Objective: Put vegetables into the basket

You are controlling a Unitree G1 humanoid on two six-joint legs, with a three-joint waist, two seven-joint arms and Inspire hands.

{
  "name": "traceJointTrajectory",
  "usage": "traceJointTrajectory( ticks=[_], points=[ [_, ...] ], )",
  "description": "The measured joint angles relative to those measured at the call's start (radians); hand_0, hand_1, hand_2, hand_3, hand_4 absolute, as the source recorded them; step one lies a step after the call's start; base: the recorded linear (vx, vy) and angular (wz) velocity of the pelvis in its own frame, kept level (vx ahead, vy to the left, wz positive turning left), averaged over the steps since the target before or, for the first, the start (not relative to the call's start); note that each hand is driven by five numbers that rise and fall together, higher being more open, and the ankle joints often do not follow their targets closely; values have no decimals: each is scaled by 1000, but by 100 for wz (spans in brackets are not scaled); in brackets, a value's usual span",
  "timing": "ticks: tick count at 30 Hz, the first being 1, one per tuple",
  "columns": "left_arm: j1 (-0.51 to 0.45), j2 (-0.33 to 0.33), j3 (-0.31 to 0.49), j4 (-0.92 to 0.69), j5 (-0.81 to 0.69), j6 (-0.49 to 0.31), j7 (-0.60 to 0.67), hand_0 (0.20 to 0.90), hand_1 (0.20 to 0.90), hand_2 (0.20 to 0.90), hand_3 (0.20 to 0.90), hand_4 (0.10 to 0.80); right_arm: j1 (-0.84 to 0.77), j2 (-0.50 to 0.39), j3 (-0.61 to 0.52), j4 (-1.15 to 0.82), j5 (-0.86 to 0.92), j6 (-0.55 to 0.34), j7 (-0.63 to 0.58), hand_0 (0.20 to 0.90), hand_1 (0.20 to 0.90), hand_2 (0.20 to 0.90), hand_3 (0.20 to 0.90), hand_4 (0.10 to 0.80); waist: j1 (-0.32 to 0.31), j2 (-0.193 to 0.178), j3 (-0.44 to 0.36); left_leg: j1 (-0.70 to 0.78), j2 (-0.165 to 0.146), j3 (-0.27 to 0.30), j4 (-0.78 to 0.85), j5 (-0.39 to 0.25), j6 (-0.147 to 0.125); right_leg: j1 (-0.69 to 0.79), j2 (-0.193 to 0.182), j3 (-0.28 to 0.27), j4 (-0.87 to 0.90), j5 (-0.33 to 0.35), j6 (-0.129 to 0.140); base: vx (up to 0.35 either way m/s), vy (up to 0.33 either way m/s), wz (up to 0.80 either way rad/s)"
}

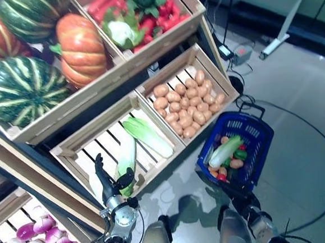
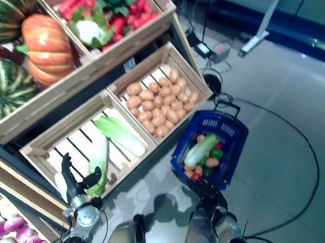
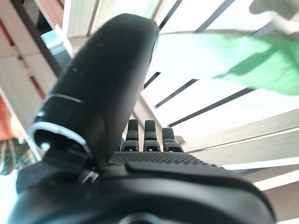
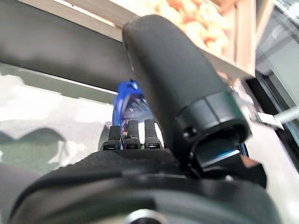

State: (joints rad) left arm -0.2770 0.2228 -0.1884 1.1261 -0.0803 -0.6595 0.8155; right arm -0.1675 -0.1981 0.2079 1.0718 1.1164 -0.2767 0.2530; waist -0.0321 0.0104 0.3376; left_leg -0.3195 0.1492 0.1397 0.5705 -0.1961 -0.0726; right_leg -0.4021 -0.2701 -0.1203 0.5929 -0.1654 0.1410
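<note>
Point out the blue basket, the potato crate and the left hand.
blue basket (image 1: 262, 126): left eye view, far rim.
potato crate (image 1: 218, 72): left eye view, right wall.
left hand (image 1: 108, 185): left eye view, palm.

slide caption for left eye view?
Left robot hand open at the cabbage crate; blue basket already holds vegetables.

Bright overhead light glares off the glossy floor (image 1: 299, 144); wrist views blur close up.

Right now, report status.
Left robot hand open at the near cabbage in the crate. Right robot hand open at the blue basket, part loaded. Nothing in the way.
</note>
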Motion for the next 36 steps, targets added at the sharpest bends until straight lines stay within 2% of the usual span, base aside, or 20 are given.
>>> traceJointTrajectory(
  ticks=[3,6,8,11,12,14,17,18,19,22,28,31,35,36],
  points=[
    [-49,0,-2,2,-44,13,-13,900,900,900,900,800,-27,-5,3,-29,0,-4,-11,900,900,900,900,800,-10,-8,38,-78,9,-2,90,-21,1,-78,-5,14,88,-18,-7,-99,42,-6],
    [-121,28,0,3,-128,26,-58,900,900,900,900,800,-76,-20,2,-77,15,-17,-43,900,900,900,900,800,-12,-14,95,-172,28,-21,208,-48,-7,-176,-7,28,198,-45,-19,-69,17,-2],
    [-142,47,1,4,-139,51,-75,900,900,900,900,800,-92,-28,-4,-96,56,-22,-62,900,900,900,900,800,-13,-13,97,-221,42,-27,239,-48,-7,-219,-2,27,231,-49,-26,-20,26,5],
    [-166,84,1,18,-174,83,-102,900,900,900,900,800,-131,-47,-6,-100,83,-37,-82,900,900,900,900,800,-23,-13,101,-270,51,-44,284,-52,-13,-267,8,30,268,-54,-34,-16,42,0],
    [-186,111,2,34,-188,93,-116,900,900,900,900,800,-151,-54,-6,-108,88,-37,-87,900,900,900,900,800,-31,-16,109,-298,58,-51,314,-57,-17,-289,10,32,310,-60,-44,-32,41,16],
    [-236,161,1,38,-221,128,-147,900,900,900,900,800,-172,-68,-9,-134,110,-38,-103,900,900,900,900,800,-38,-38,122,-356,61,-55,378,-63,-25,-358,8,52,391,-97,-49,-41,43,17],
    [-278,189,4,61,-255,163,-158,900,900,900,900,800,-215,-97,-9,-137,116,-38,-114,900,900,900,900,800,-38,-25,133,-436,72,-92,433,-77,-29,-429,29,52,442,-97,-52,-69,49,-11],
    [-302,198,5,64,-271,175,-161,900,900,900,900,800,-210,-102,-13,-137,118,-39,-120,900,900,900,900,800,-43,-32,134,-469,76,-90,468,-79,-32,-450,27,66,533,-150,-93,-45,30,19],
    [-319,204,4,66,-279,177,-161,900,900,900,900,800,-209,-103,-23,-137,118,-39,-122,900,900,900,900,800,-46,-41,137,-488,76,-90,490,-81,-35,-456,23,72,561,-205,-63,-57,33,32],
    [-365,233,41,67,-292,196,-125,900,900,900,900,800,-234,-122,-47,-134,120,-39,-125,900,900,900,900,800,-45,-39,153,-582,77,-128,583,-108,-58,-555,32,75,649,-224,-78,-45,18,-5],
    [-473,299,58,93,-318,326,-112,900,900,900,900,800,-216,-151,-54,-134,161,-40,-130,900,900,900,900,800,-56,-44,160,-684,77,-174,652,-121,-62,-638,38,57,702,-227,-85,-9,-33,-2],
    [-478,307,57,86,-315,328,-81,900,900,900,900,800,-220,-155,-78,-134,193,-40,-131,900,900,900,900,800,-53,-43,160,-715,79,-181,680,-130,-59,-673,37,60,731,-232,-92,3,-7,-1],
    [-482,373,38,69,-323,351,-122,900,900,900,900,800,-241,-177,-83,-137,196,-40,-130,900,900,900,900,800,-49,-40,159,-779,78,-194,722,-134,-56,-742,39,60,787,-244,-102,0,0,0],
    [-489,397,37,71,-327,359,-149,900,900,900,900,800,-253,-187,-83,-137,196,-40,-130,900,900,900,900,800,-50,-40,159,-799,76,-195,734,-143,-40,-764,39,59,787,-244,-101,17,-18,-6]
  ],
)
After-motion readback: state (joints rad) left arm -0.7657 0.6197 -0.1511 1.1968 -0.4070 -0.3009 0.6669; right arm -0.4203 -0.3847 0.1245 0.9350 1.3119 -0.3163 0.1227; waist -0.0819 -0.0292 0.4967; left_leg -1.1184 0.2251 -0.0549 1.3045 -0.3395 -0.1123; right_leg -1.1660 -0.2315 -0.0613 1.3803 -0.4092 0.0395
